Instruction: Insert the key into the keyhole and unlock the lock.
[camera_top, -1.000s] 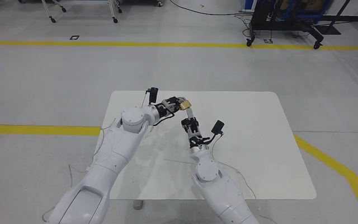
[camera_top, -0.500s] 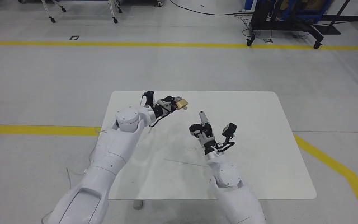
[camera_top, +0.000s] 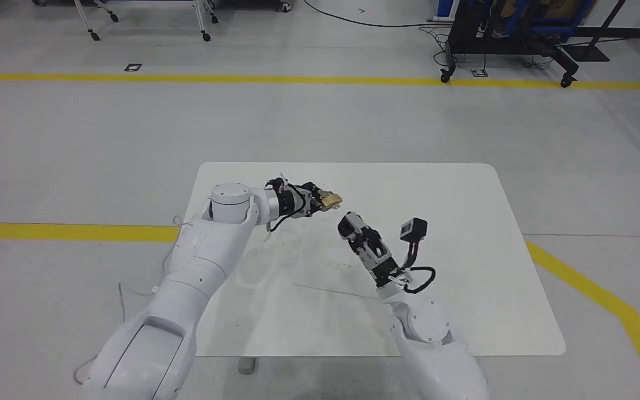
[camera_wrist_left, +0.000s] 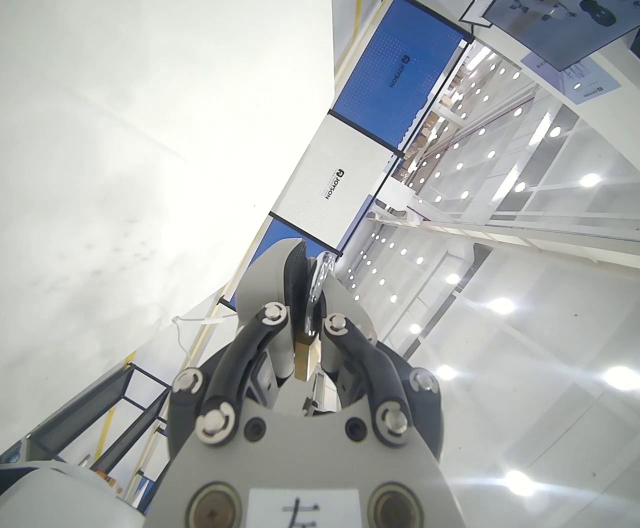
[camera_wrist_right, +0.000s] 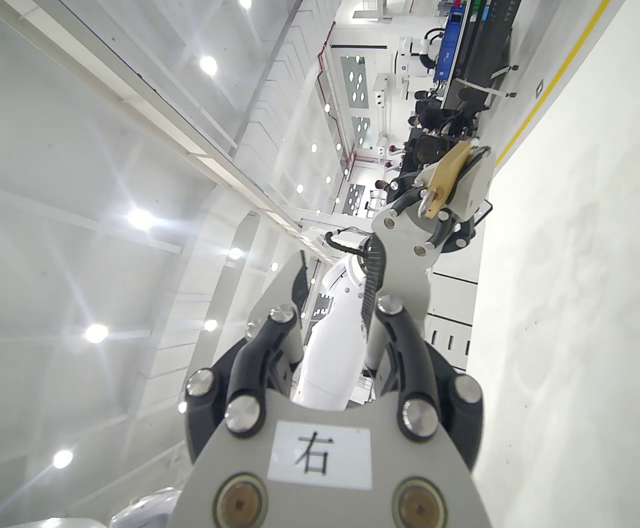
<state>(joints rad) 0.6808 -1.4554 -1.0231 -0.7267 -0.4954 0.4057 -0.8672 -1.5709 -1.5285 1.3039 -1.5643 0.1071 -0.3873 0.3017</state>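
Left tool (camera_wrist_left: 312, 282) clamped tight on the brass lock (camera_wrist_left: 306, 361), holding it in the air above the far part of the white surface (camera_top: 470, 250). Right tool (camera_wrist_right: 336, 270) near it, on the robot's side, aimed at the lock. Its fingers (camera_wrist_right: 372, 280) are a little apart, nothing seen between them. Tools close together, not touching.

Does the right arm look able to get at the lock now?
Likely yes: the right hand hangs open near the lock held in the left hand, with nothing between them.
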